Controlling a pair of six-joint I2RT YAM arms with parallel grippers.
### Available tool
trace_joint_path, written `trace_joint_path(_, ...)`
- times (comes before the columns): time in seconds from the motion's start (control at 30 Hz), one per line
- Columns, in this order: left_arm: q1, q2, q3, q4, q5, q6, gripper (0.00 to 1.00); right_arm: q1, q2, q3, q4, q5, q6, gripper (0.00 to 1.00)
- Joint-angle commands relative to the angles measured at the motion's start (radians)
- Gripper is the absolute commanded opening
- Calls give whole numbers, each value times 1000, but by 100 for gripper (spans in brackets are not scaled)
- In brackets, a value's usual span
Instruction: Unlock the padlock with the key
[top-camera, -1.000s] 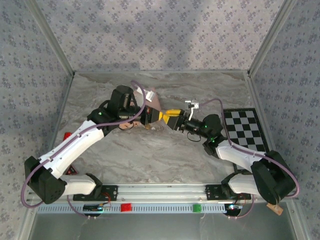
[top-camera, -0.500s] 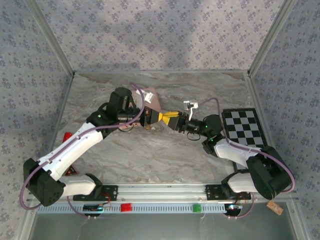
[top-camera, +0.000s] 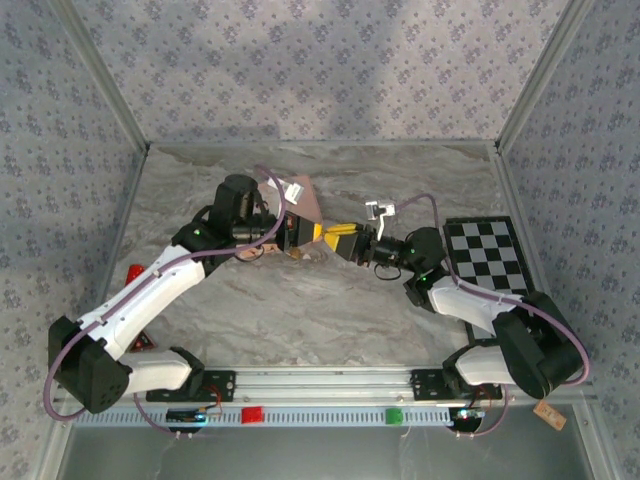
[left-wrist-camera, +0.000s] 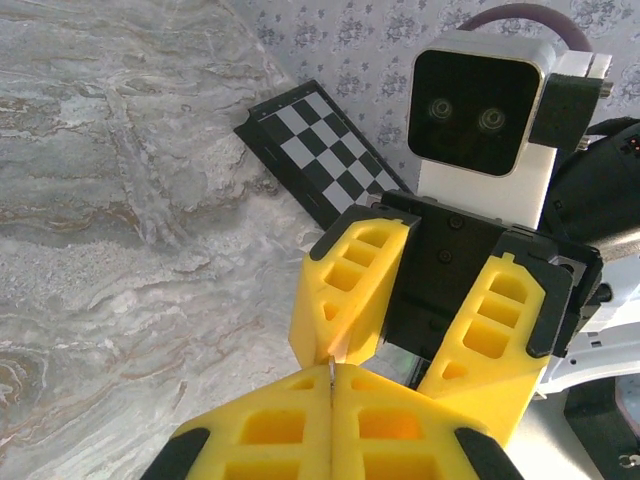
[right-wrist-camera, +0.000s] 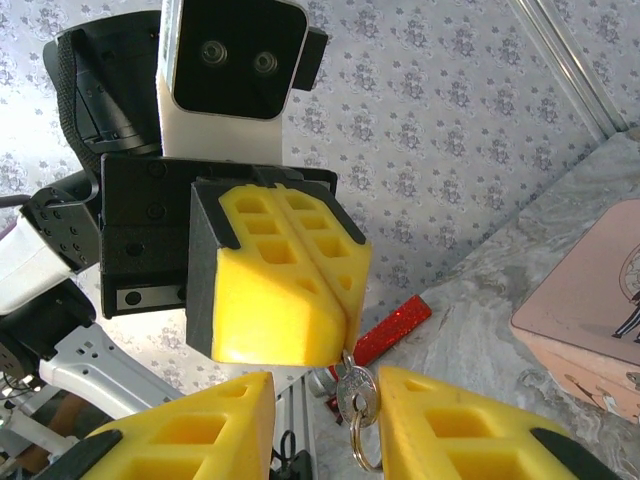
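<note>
Left jaws seemingly hide key blade.

My left gripper has its yellow fingers pressed together, with a thin sliver of the key poking out edge-on between the tips. Just beyond, the right gripper faces me, its fingers spread apart. Behind it a checkerboard lies on the marble table.
</note>
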Motion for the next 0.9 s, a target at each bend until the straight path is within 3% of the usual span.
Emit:
trace_joint_path(0.0, 10, -24, 1, 47, 27, -3, 0, 10, -4, 40, 8, -43, -18, 33)
trace_joint_path(0.3, 10, -22, 3, 56, 37, -7, 0, 15, -8, 45, 2, -43, -24, 30)
trace_joint_path(0.87, 13, -31, -21, 61, 27, 1, 0, 11, -17, 42, -16, -33, -13, 2)
